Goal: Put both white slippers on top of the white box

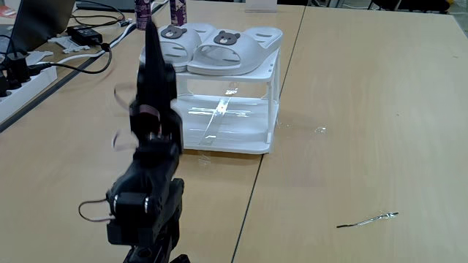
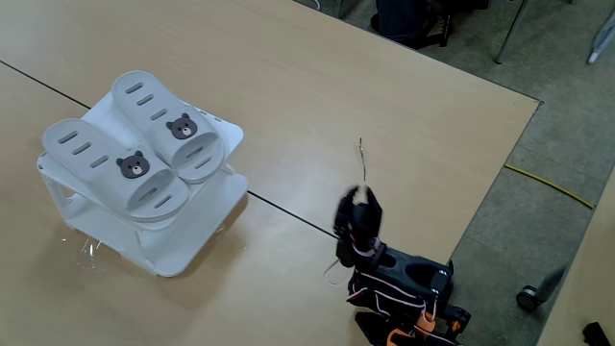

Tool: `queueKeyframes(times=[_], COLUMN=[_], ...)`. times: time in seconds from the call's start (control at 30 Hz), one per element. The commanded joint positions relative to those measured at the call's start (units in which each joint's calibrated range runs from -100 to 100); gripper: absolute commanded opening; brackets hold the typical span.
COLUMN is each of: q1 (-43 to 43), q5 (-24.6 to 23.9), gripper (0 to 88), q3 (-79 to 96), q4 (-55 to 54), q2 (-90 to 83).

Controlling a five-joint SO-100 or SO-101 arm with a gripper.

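1. both white slippers [image 1: 219, 50] sit side by side on the flat top of the white box [image 1: 272, 109], well beyond the claw [image 1: 151, 33] in a fixed view.
2. they're off-white slides with oval vent slots and a grey-brown bear-face badge on each strap; in a fixed view from above, the pair [image 2: 135, 154] lies far to the left of the claw [image 2: 359, 197].
3. the box has thin corner posts and a glossy lower shelf catching light streaks.
4. the black arm is folded up, claw pointing upward, carrying nothing.
5. the claw is dark and blurred in both fixed views, so i cannot tell whether it's apart or together.
6. the arm hides part of the nearer slipper and the box's left edge.
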Motion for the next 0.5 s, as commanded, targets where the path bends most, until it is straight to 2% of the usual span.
queueKeyframes(times=[0.0,0.2,0.47], q1=[-0.05,-0.13,-0.13], q5=[0.42,0.42,0.42], gripper=[0.7,0.7,0.7], q3=[2.69,2.69,2.6], q4=[-6.68,-6.94,-7.55], q2=[-8.26,-23.24,-23.15])
